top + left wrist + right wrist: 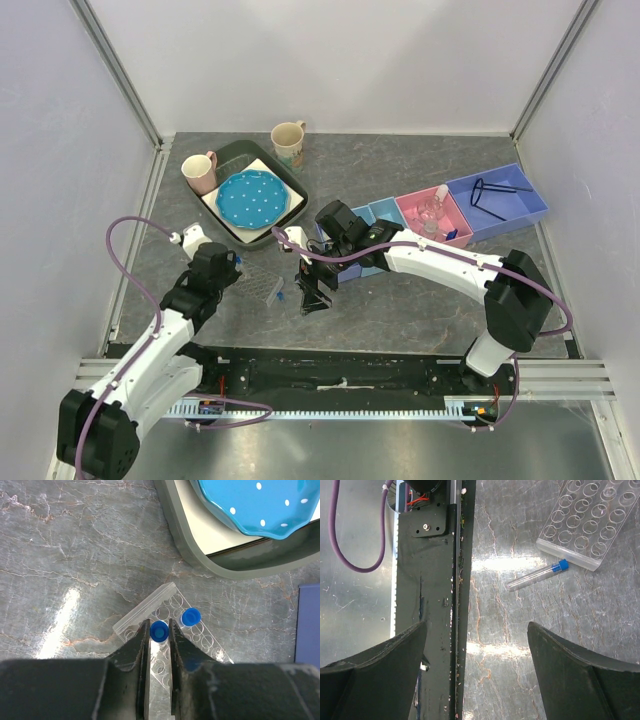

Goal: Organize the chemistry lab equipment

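A clear tube rack lies on the marble table left of centre. Two blue-capped tubes stand in it. My left gripper is shut on the cap of one blue-capped tube, which sits upright in a rack hole. The other tube stands one hole to the right, free. A further blue-capped tube lies flat on the table beside the rack. My right gripper hangs open and empty near the front rail. A small flask stands in the pink bin. A black wire frame lies in the blue bin.
A dark tray at the back left holds a blue dotted plate. Two mugs stand beside it. Light blue bins sit under the right arm. The black front rail runs along the near edge.
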Controlling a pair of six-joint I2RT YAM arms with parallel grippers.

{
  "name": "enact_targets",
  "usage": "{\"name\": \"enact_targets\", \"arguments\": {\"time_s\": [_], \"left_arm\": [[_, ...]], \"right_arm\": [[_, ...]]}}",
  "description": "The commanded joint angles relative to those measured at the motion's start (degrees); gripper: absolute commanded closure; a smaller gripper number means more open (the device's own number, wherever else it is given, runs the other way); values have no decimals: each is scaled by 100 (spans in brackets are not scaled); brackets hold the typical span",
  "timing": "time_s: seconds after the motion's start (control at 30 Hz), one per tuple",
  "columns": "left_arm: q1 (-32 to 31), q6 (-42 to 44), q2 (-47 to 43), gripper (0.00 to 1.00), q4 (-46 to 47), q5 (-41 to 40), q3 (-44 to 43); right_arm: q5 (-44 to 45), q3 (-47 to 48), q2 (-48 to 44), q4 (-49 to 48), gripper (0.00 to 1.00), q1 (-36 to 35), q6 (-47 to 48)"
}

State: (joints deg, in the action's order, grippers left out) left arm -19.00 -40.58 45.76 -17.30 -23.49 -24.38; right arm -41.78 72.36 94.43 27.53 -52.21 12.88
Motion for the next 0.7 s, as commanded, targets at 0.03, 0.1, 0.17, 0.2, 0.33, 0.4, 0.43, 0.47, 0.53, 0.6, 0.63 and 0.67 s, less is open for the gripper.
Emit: {"name": "enact_targets", "arguments": {"time_s": [0.03, 0.1, 0.17, 0.2, 0.33, 0.4, 0.43, 0.47, 0.53, 0.6, 0.63, 0.67], "left_arm": [[-33, 147, -93, 76, -221, 63, -128], [-33, 129, -120, 71, -230, 98, -119], [-24, 94, -181, 69, -239, 142, -84], [-33, 85, -199, 67, -239, 160, -93], [-33, 85, -278, 65, -291, 239, -102], [-33, 76, -330, 65, -326, 248, -146], [-24, 76, -392, 65, -379, 248, -181], [-24, 85, -436, 64, -405, 248, -207], [-33, 68, -524, 60, -502, 266, -303], [-24, 59, -725, 53, -643, 292, -365], [-33, 76, -804, 52, -687, 301, -418], [-33, 85, -953, 48, -757, 301, -436]], "right_arm": [[-199, 191, -109, -72, 11, 26, 100], [-216, 191, -101, -72, 11, 44, 91], [-225, 191, -100, -63, 11, 35, 91], [-225, 182, -101, -63, 11, 35, 100], [-216, 165, -109, -72, 11, 44, 100], [-216, 156, -109, -72, 11, 44, 100], [-217, 147, -118, -72, 11, 35, 100], [-225, 138, -118, -72, 11, 44, 100], [-260, 121, -83, -98, 11, 35, 48], [-383, 86, -57, -194, 11, 35, -22], [-427, 16, -48, -247, 11, 26, -127], [-462, -20, -48, -309, 11, 17, -189]]}}
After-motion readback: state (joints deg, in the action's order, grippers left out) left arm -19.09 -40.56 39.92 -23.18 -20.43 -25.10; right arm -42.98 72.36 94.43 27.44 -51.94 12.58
